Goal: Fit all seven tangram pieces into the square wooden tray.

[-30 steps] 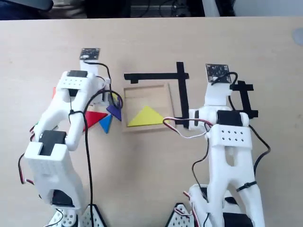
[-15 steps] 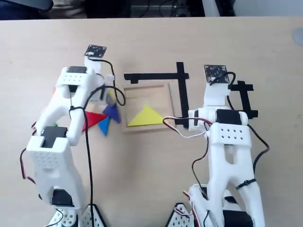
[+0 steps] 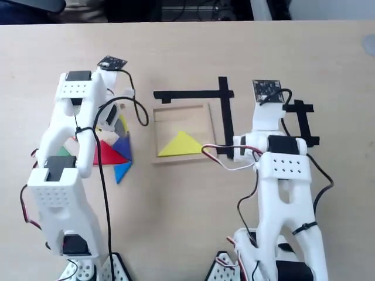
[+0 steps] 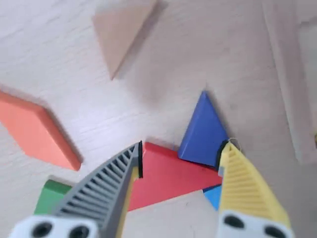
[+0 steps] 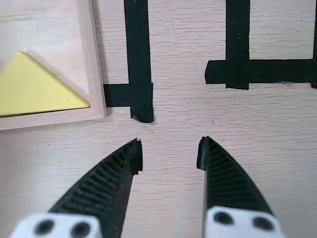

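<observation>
Overhead and wrist-cam views of two white robot arms at a light wood table point(image 3: 187, 52). The square wooden tray point(image 3: 182, 107) sits mid-table, btwn the arms, w/ strips of black tape point(image 3: 225, 111) running along its far and R sides. One piece lies inside it: a yellow triangle point(image 3: 180, 144), its long edge against the near rim.

The other pieces lie in a loose cluster on the table to the L of the tray, beneath the L arm.

L gripper point(image 4: 181, 151): one grey finger, one yellow, spread wide and holding nothing. Its tips sit over a red triangle point(image 4: 166, 178) and a blue triangle point(image 4: 203, 129), which meet edge to edge. Can't tell whether the tips touch the pieces or hover just above them. A light-blue piece point(image 4: 212, 196) shows beside the yellow finger, against the red triangle. A green piece point(image 4: 54, 192) is partly hidden behind the grey finger, next to the red one. An orange parallelogram point(image 4: 34, 131) lies a little apart from the red triangle. A pale triangle point(image 4: 121, 29) lies farther off on its own; it looks tan, poss. faded yellow.

R gripper point(image 5: 170, 148): black fingers partly open, empty, over bare table just outside the tray's near R corner and close to the end of a tape strip.
</observation>
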Available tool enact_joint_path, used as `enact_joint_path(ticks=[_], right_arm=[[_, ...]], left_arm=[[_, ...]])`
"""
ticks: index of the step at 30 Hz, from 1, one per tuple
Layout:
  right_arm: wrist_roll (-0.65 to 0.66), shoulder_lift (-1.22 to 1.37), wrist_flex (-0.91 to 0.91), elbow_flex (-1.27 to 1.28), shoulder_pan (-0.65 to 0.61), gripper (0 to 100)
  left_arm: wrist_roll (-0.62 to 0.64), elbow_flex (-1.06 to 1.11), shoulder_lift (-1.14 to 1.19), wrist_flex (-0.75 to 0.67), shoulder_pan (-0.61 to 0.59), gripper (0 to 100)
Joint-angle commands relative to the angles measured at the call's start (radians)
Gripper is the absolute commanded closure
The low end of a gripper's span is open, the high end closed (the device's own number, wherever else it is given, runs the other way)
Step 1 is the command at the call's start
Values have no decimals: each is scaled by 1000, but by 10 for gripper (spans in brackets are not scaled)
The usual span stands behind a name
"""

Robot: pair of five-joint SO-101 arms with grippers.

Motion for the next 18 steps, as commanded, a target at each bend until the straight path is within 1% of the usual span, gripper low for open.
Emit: enact_joint_path(ticks=[1,3,5,7,9,12,15,18], right_arm=[[11,1,-14,-4,-14,802],[11,1,-12,-4,-14,802],[11,-1,-9,-4,-14,802],[11,-1,-8,-4,-14,802],[11,-2,-8,-4,-14,802],[11,-1,-8,-4,-14,802],[11,1,-8,-2,-14,802],[11,1,-8,-2,-14,802]], left_arm=[[94,-64,-6,77,15,738],[161,-38,-5,75,15,717],[273,1,-5,63,16,680],[356,58,-15,28,45,664],[381,97,-15,-21,84,666],[384,143,-5,-112,130,687],[381,171,-3,-176,136,702],[374,183,-2,-189,122,701]])
